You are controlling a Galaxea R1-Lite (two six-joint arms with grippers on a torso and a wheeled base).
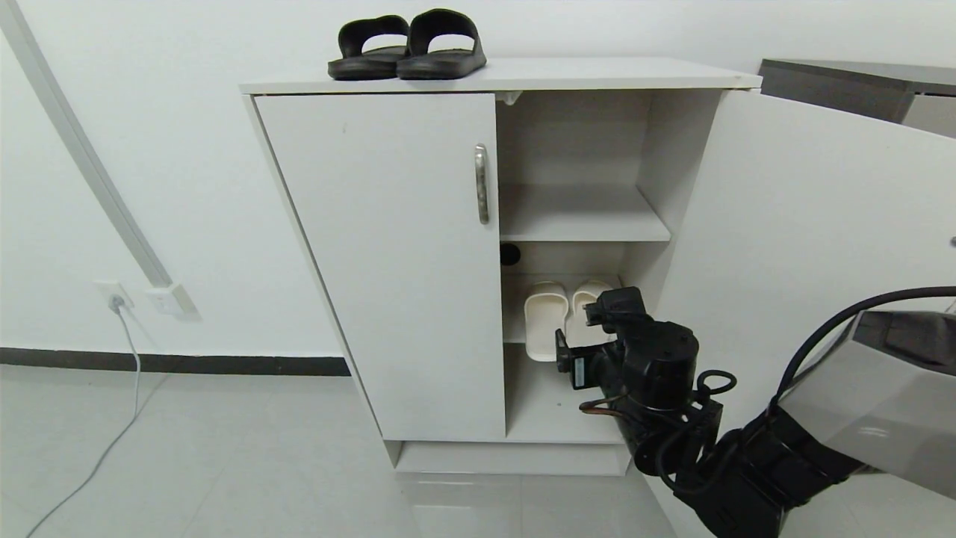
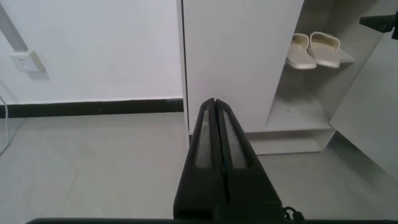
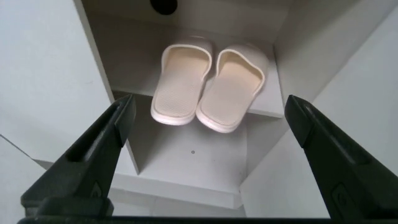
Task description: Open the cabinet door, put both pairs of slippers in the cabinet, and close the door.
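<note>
Two fingers of my right gripper (image 3: 209, 109) stand wide apart with nothing between them. It's aimed into the cabinet (image 1: 597, 72), just in front of the white pair (image 1: 545, 321). White pair sits side by side on the lower shelf (image 1: 514, 329), right compartment, toes to the back. Heels look to overhang the shelf's front edge a bit. Right door (image 1: 806, 224) is wide open, just beside my right arm. Left door (image 1: 388, 261) is shut. Black pair (image 1: 429, 63) is on top of the cabinet, above the left door. Left gripper (image 2: 213, 112) has its fingers pressed together and empty, low over the floor (image 2: 93, 168) in front of the left door, well apart from everything.

My read: one pair in, one to go, door not yet closed, so roughly halfway. Step in hand is getting clear of the compartment. To do it well, pull straight back along the line of entry with fingers wide, so neither catches a heel and drags the pair off the shelf. Watch the wrist against the open door. If the heels do overhang, a light push deeper first would save trouble at door closing. Then rise clear of the top's edge before going for the black pair. Whether the fingers can span both straps at once, I can't tell from here.
</note>
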